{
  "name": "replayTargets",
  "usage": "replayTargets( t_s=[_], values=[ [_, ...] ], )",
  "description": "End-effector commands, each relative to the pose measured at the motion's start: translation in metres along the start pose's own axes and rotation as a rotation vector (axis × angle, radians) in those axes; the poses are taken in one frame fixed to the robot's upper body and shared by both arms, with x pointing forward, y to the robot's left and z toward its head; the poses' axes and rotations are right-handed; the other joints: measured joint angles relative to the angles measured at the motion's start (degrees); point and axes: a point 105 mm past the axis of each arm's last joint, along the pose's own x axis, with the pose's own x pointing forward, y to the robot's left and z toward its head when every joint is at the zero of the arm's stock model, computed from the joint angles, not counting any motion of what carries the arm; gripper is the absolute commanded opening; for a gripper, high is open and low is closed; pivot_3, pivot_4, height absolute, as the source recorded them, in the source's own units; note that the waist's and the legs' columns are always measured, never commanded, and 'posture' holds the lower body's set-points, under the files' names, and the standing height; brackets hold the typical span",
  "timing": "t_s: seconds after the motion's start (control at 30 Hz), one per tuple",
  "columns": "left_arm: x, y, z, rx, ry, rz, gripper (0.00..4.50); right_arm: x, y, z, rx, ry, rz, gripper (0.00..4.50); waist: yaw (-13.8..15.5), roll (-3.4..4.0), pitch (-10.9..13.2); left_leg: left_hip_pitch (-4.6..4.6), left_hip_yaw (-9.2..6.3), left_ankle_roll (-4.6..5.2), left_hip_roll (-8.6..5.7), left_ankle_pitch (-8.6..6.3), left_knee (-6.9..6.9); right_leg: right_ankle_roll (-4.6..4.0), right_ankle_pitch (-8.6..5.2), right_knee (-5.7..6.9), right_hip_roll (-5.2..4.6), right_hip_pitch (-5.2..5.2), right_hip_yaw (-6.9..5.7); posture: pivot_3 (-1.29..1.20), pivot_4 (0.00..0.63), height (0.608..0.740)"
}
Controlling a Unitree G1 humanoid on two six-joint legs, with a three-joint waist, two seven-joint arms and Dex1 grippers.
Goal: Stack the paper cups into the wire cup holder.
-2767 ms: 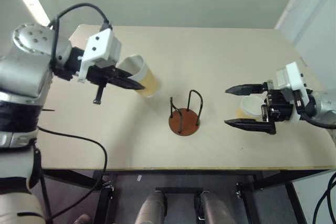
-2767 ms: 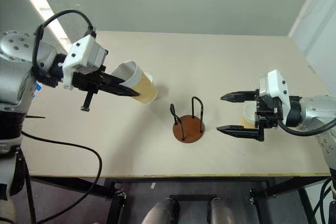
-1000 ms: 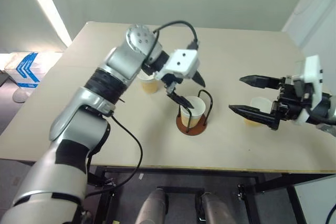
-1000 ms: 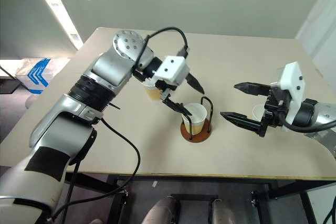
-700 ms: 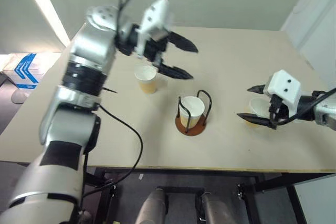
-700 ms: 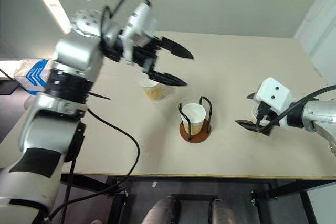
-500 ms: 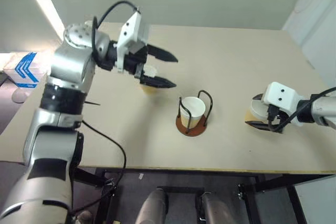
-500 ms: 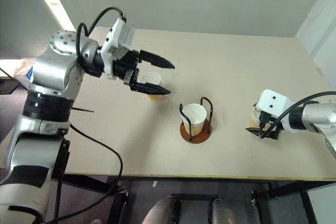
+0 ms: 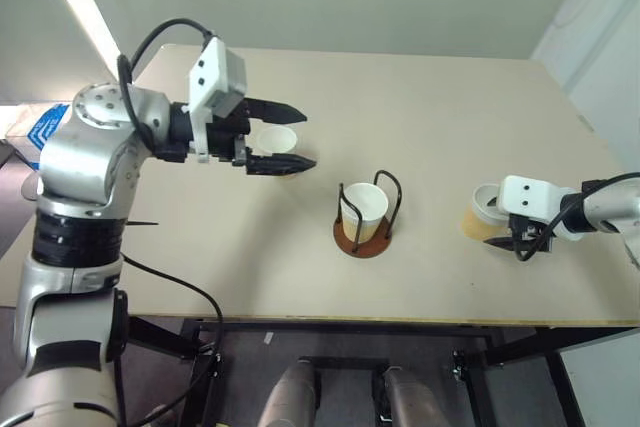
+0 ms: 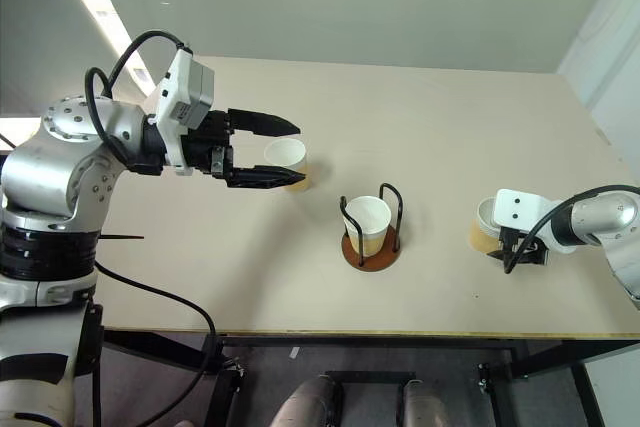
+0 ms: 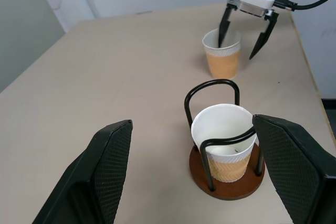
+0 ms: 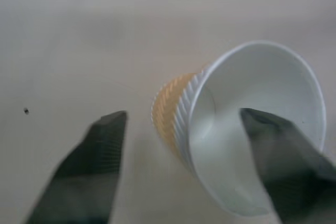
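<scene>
One paper cup (image 9: pixel 365 209) stands upright inside the wire cup holder (image 9: pixel 362 243) at the table's middle. My left gripper (image 9: pixel 305 137) hangs open and empty in the air left of the holder, pointing toward it. A second paper cup (image 9: pixel 277 140) stands on the table behind its fingers. At the right, a third paper cup (image 11: pixel 222 56) stands upright. My right gripper (image 11: pixel 242 43) is down over it with its jaws apart, one finger (image 11: pixel 224 24) inside the rim and the other outside the wall. The right wrist view shows that cup (image 12: pixel 247 129) between the two fingers.
The tan table (image 9: pixel 420 107) bears nothing else. Its right edge runs well to the right of the right cup, and its front edge lies a little way in front of the holder.
My left gripper has let go of the cup in the holder and drawn back to the left, staying open. My right gripper has dropped onto the right cup and narrowed around its wall.
</scene>
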Motion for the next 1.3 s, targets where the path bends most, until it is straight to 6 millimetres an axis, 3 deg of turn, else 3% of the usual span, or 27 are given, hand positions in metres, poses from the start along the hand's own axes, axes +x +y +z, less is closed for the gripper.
replayTargets(
  t_s=[0.03,0.23,0.37,0.47,0.67,0.77,1.0,1.13,1.3],
  values=[
    [-0.007,-0.001,0.007,0.023,-0.014,0.021,4.02,-0.007,-0.008,0.009,-0.051,-0.014,-0.019,2.16,0.0,0.0,0.0,-0.01,0.0,-0.02,0.0,0.03,-0.02,-0.05,-0.01,0.0,0.0,0.0,-0.01,0.0,0.15,0.74],
    [-0.018,0.002,-0.001,0.008,-0.017,0.028,4.02,-0.009,-0.002,0.012,-0.064,-0.031,0.027,0.03,0.1,0.0,0.0,-0.06,-0.02,-0.05,-0.01,0.02,-0.03,-0.21,-0.09,-0.05,0.0,-0.01,-0.01,0.0,0.15,0.74],
    [-0.03,0.002,-0.006,-0.013,-0.055,0.023,4.02,-0.014,0.0,0.018,-0.066,-0.052,0.056,0.03,0.0,0.0,0.0,-0.04,-0.03,-0.06,0.0,0.02,-0.1,-0.26,-0.13,-0.03,0.0,-0.05,-0.01,0.0,0.15,0.74],
    [-0.036,0.004,-0.015,-0.067,-0.044,0.031,4.02,-0.025,0.002,0.033,-0.066,-0.109,0.09,0.03,0.0,0.01,0.0,-0.05,-0.04,-0.09,0.0,0.03,-0.13,-0.3,-0.15,-0.02,0.0,-0.08,-0.03,0.0,0.15,0.74],
    [-0.04,-0.002,-0.022,-0.099,-0.025,0.03,4.02,-0.074,-0.01,0.112,-0.165,-0.331,0.093,0.03,-0.4,0.06,0.0,-0.14,0.01,-0.18,-0.04,0.08,-0.22,-0.36,-0.18,-0.01,0.01,-0.23,0.01,0.0,0.15,0.74],
    [-0.037,-0.003,-0.024,-0.102,-0.015,0.019,4.02,-0.085,-0.005,0.147,-0.289,-0.386,0.131,0.03,-0.4,-0.08,0.0,-0.08,-0.09,-0.3,-0.01,0.16,-0.44,-0.56,-0.28,0.0,0.06,-0.27,-0.04,0.0,0.15,0.74],
    [-0.03,-0.002,-0.026,-0.093,0.007,-0.009,4.02,-0.076,-0.001,0.19,-0.544,-0.403,0.162,0.03,-0.6,-0.08,0.0,-0.08,-0.17,-0.43,0.0,0.24,-0.77,-0.75,-0.38,0.15,0.05,-0.51,-0.09,0.0,0.15,0.74],
    [-0.028,0.001,-0.027,-0.087,0.013,-0.009,4.02,-0.064,0.0,0.2,-0.602,-0.408,0.169,0.03,-0.5,-0.09,0.0,-0.09,-0.18,-0.46,0.04,0.26,-0.83,-0.86,-0.44,0.33,0.05,-0.61,-0.17,0.0,0.15,0.74],
    [-0.027,0.001,-0.027,-0.085,0.017,-0.009,4.02,-0.051,0.0,0.198,-0.643,-0.39,0.174,0.03,-0.6,-0.08,0.0,-0.08,-0.19,-0.49,0.04,0.27,-0.86,-0.89,-0.44,0.4,0.04,-0.63,-0.18,0.0,0.15,0.74]
  ],
)
